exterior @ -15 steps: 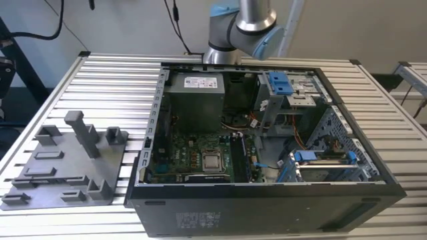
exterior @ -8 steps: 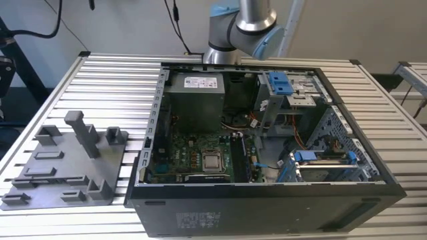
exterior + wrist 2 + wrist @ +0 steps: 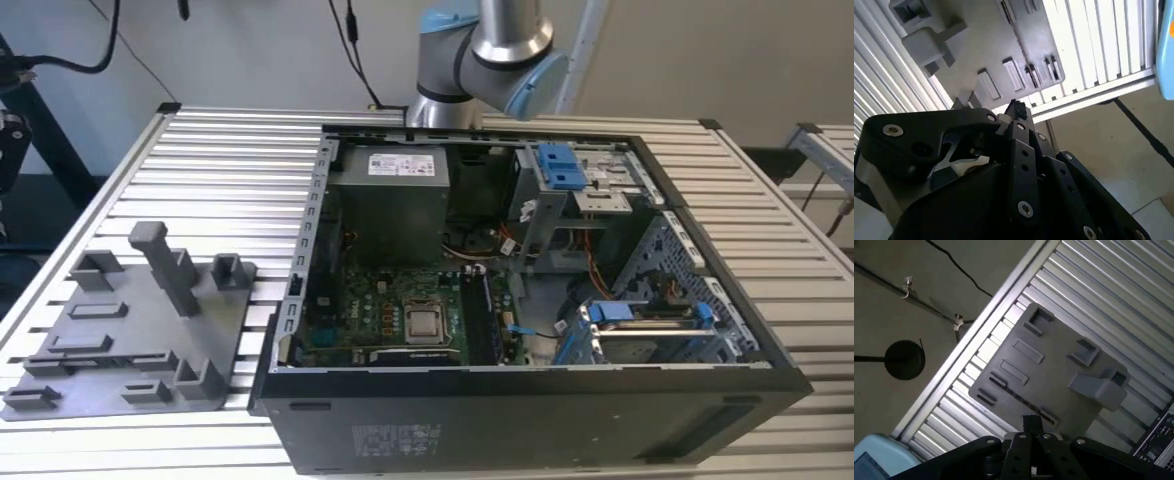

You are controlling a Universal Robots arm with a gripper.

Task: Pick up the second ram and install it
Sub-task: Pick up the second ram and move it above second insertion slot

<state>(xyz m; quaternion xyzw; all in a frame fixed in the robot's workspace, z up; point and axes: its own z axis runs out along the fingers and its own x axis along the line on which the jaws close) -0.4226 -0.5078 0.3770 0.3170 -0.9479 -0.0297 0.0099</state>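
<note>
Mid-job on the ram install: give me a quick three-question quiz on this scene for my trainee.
1. True or false: the computer case has its side closed up.
2. In the first wrist view, the gripper hangs over: A) the grey tray, B) a keyboard, C) a monitor.
3. Fill in: on the slatted table, the grey tray lies to the exterior view's ____ of the computer case.
Key: 1 false (it lies open, board showing); 2 A; 3 left.
</note>
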